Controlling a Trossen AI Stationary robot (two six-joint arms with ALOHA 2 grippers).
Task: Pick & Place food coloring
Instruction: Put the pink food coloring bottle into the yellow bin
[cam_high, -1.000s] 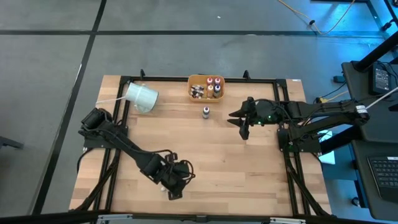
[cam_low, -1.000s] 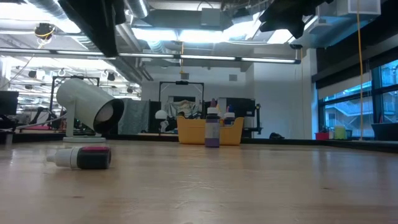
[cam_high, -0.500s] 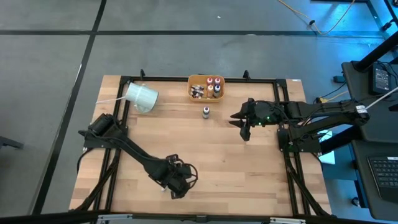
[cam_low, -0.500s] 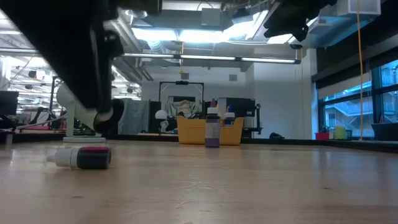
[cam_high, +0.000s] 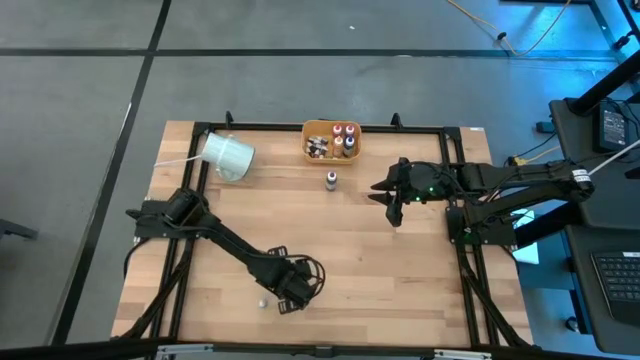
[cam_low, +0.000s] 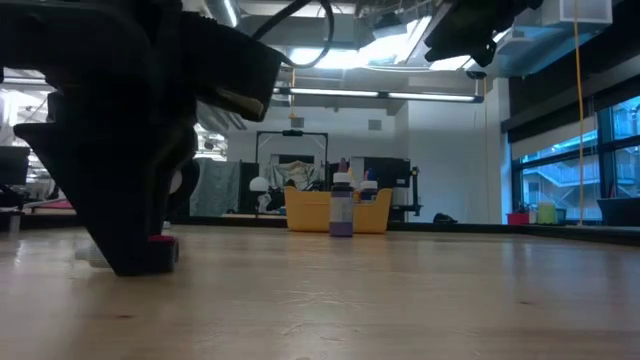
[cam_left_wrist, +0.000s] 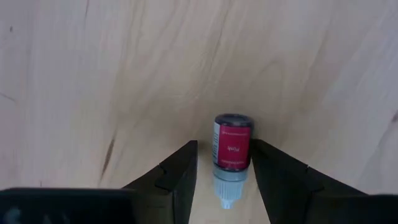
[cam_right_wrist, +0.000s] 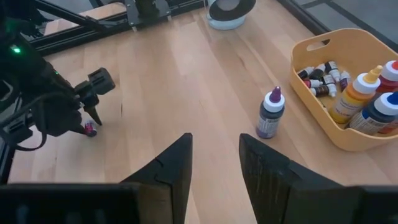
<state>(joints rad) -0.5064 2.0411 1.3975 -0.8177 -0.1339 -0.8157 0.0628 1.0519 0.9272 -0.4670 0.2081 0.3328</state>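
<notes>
Overhead, the left claw (cam_high: 290, 296) sits low near the front edge of the pale wooden worktop (cam_high: 350, 240), with a small lying dropper bottle with a pink label and white tip (cam_high: 262, 300) between its fingers. The right claw (cam_high: 388, 192) hangs well apart, near the worktop's right side, closer to an upright purple dropper bottle with a white cap (cam_high: 331, 180) that stands just in front of the orange rectangular bin (cam_high: 309, 141). A large white desk lamp stands at the back left.

From worktop level, the left arm's dark bulk covers most of the lying bottle; only a sliver of pink shows at its foot. The purple bottle stands before the bin, far behind.

Past the left wrist, the claw is open, its two dark fingers (cam_left_wrist: 181, 171) set either side of the pink-labelled bottle (cam_left_wrist: 232, 154). The bottle's long axis runs in line with the fingers, white tip pointing back toward the wrist, dark base away. It lies between the fingers, apparently not yet pinched. So the left arm is plainly the nearer one, and closing across the bottle's short width looks like the fitting next move.

Past the right wrist, that claw is also open and empty, with the purple bottle and the bin of other bottles ahead of it.
</notes>
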